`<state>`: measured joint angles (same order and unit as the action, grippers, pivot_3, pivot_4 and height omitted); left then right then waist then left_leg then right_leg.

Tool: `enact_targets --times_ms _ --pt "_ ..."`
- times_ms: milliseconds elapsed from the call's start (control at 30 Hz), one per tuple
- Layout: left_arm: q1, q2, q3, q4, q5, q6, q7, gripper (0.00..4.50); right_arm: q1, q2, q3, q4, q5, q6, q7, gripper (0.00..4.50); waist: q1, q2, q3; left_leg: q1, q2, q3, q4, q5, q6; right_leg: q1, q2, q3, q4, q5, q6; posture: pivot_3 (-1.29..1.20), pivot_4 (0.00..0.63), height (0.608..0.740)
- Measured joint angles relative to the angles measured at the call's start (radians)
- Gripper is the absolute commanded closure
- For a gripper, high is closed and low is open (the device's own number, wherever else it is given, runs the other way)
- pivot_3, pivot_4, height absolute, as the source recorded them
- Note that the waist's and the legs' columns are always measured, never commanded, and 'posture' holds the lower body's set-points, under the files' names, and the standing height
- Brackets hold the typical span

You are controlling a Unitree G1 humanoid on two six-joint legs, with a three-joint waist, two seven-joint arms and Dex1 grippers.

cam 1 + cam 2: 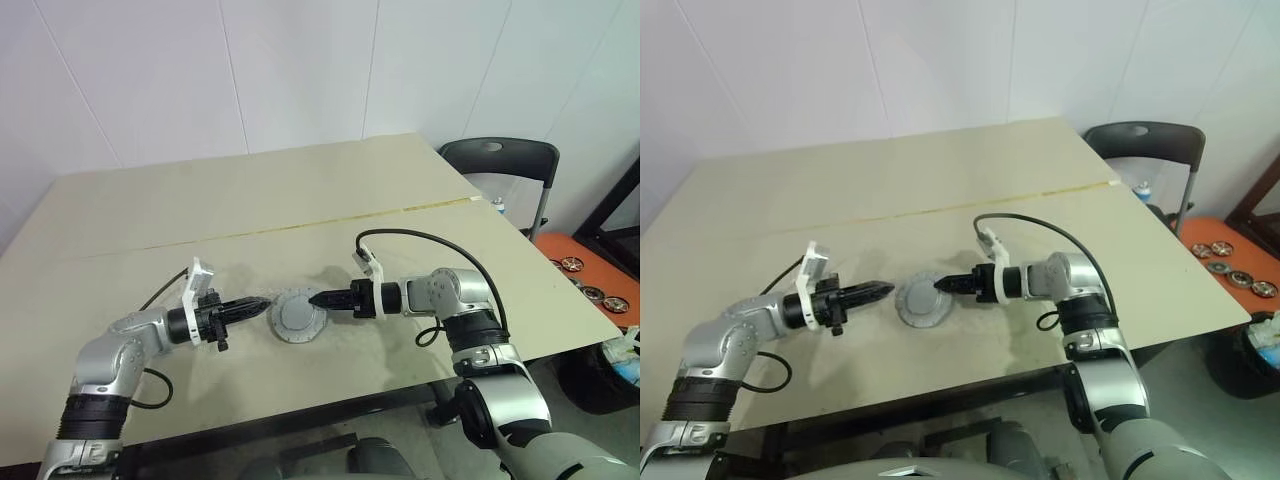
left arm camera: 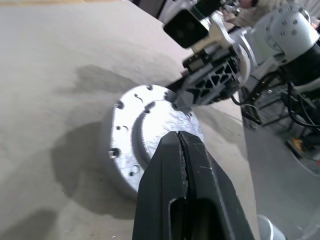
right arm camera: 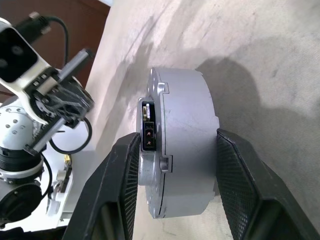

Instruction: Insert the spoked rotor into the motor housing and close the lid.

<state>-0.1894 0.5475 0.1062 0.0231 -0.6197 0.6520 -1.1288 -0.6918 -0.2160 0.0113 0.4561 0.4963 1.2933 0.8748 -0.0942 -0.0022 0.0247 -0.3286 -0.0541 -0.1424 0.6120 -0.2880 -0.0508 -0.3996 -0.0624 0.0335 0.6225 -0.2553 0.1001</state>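
With the flat round grey metal lid [image 1: 297, 315] already seated on the short silver-grey motor housing [image 3: 187, 145] mid-table, the right gripper [image 1: 322, 299] straddles its sides half-open while the left gripper [image 1: 262, 304], closed and empty, hangs just beside it, so little seems left.

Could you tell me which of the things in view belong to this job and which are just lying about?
Job in hand: motor housing, lid lying on it, left gripper, right gripper.
Lying about: chair, orange tray with small wheels.
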Motion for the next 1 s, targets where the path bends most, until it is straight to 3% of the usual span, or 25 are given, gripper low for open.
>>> enact_targets --times_ms 533,733,833,900,1000 --pt "0.099 0.04 0.016 -0.151 -0.095 0.047 0.01 4.5 -0.005 -0.023 0.012 0.037 0.008 -0.02 0.029 2.64 0.001 0.001 0.0 0.0 -0.001 0.001 0.0 0.0 0.0 0.001 0.0 0.0 -0.001 0.0 0.0 0.0 0.0 0.74" --pt "0.119 0.034 0.029 -0.174 -0.117 0.047 0.043 4.5 -0.003 -0.04 0.013 0.05 0.032 -0.02 0.067 2.64 0.005 0.0 0.0 -0.008 -0.001 0.001 0.002 0.0 0.0 -0.005 0.0 0.0 -0.002 0.003 -0.004 0.0 0.0 0.74" --pt "0.131 0.026 0.029 -0.183 -0.13 0.047 0.062 4.5 -0.002 -0.038 -0.028 0.058 0.069 0.006 0.081 2.79 0.011 0.0 0.001 -0.01 -0.001 0.001 0.002 0.0 0.0 -0.008 -0.001 0.0 -0.002 0.003 -0.004 0.0 0.0 0.74" --pt "0.136 0.024 0.03 -0.183 -0.134 0.047 0.069 4.5 -0.001 -0.037 -0.045 0.062 0.085 0.027 0.084 3.26 0.024 0.0 0.003 -0.011 -0.001 0.001 0.002 0.0 0.0 -0.009 -0.001 0.0 -0.002 0.003 -0.005 0.0 0.0 0.74" --pt "0.137 0.023 0.03 -0.183 -0.135 0.046 0.081 4.5 -0.001 -0.028 -0.064 0.065 0.106 0.037 0.084 3.29 0.038 0.0 0.008 -0.012 -0.002 0.001 0.003 0.0 0.0 -0.009 -0.001 0.0 -0.001 0.003 -0.005 0.0 0.0 0.74"
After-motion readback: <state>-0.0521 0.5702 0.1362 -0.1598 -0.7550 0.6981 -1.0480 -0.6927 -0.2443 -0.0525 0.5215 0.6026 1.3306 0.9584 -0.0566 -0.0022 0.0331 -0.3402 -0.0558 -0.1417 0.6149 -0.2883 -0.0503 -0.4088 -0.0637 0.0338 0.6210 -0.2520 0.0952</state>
